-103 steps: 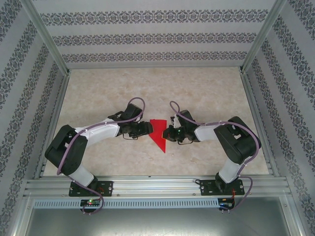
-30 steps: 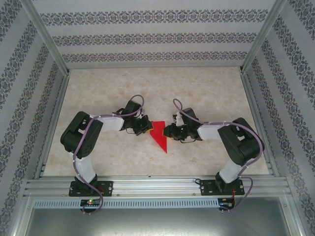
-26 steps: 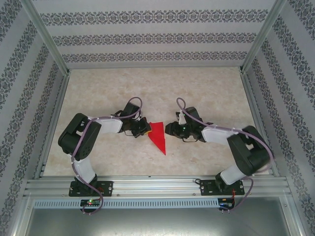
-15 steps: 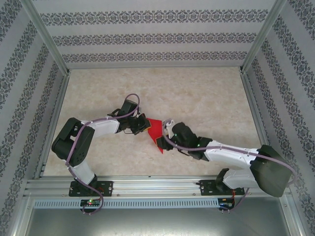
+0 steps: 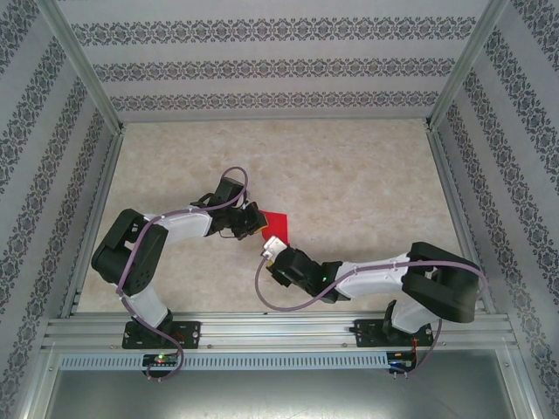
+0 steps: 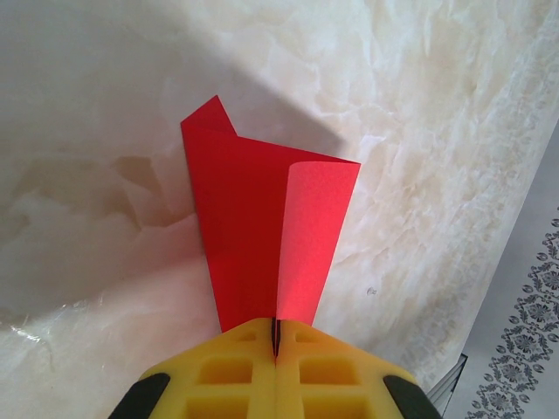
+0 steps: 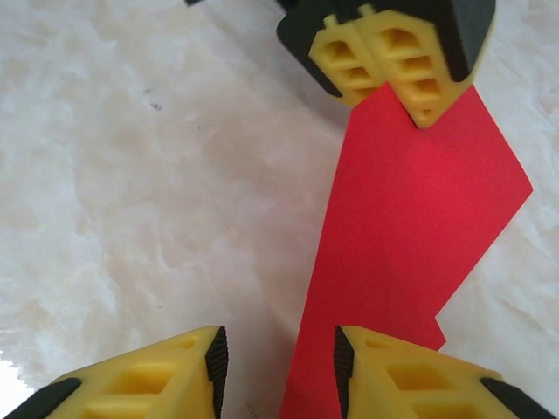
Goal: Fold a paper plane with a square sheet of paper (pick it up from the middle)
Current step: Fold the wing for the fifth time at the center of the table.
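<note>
Marbled beige stone pattern covers the table (image 5: 367, 166), and two arm bases are bolted at its near edge.

Nearest to that edge, the right gripper (image 7: 279, 349) is reached across towards the middle of the table. Its yellow fingers (image 7: 410, 375) are held apart, and the narrow near end of the square sheet of paper (image 7: 410, 218) runs down into the gap beside one of them. No pinch on the paper is seen there. This is judged to be a ready stance, from which that end could be taken or pressed for the next crease.

The red sheet lies around the middle of the table, partly folded into a tapering shape. One flap is raised along a centre line, as seen from the left wrist (image 6: 262, 236); no finished dart has been formed yet.

At the sheet's far end, the left gripper (image 6: 275, 336) is clamped tight on the paper. This is probably done so that the sheet is anchored against sliding while the other end is worked.

Beyond, patterned walls (image 5: 279, 70) enclose the far edge.

Counted: one sheet, two arms, two grippers.
</note>
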